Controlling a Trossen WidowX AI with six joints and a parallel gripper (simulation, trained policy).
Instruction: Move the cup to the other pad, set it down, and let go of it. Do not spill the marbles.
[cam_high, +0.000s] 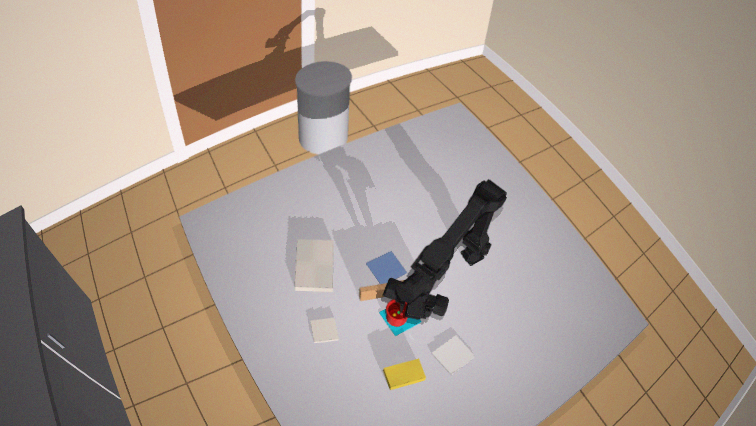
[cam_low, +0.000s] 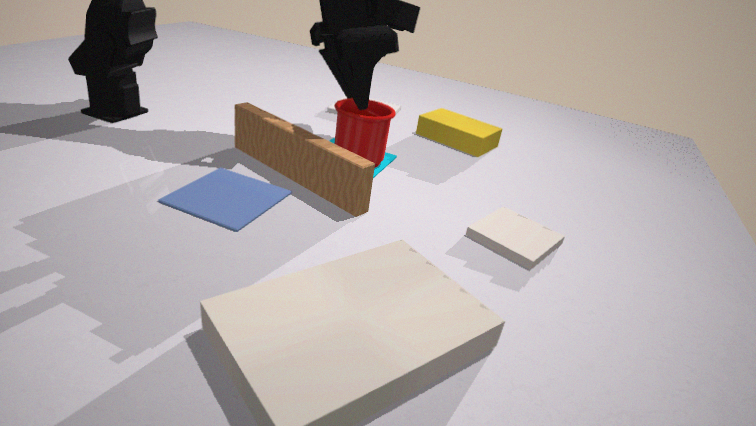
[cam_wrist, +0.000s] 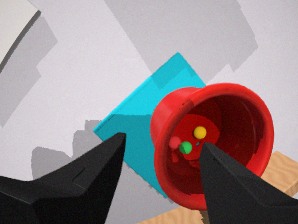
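Note:
The red cup (cam_high: 392, 320) (cam_low: 361, 134) (cam_wrist: 172, 114) stands on the cyan pad (cam_high: 399, 329) (cam_low: 389, 160) (cam_wrist: 142, 102), close to the wooden wall. It looks about upright; a slight lean cannot be ruled out. Yellow, green and red marbles lie inside it, seen in the wrist view. My gripper (cam_wrist: 164, 145) (cam_low: 362, 107) is partly open at the cup's rim. One fingertip is over or just in the cup's mouth, the other outside, with a gap between the fingers and the cup's side. The blue pad (cam_high: 387, 266) (cam_low: 224, 198) lies bare beyond the wall.
The wooden wall (cam_high: 370, 292) (cam_low: 301, 164) stands between the two pads. A yellow block (cam_high: 404, 374) (cam_low: 457, 132) lies past the cyan pad. A large pale slab (cam_high: 314, 264) (cam_low: 349, 322) and small pale slabs (cam_high: 323, 329) (cam_high: 452, 353) lie around.

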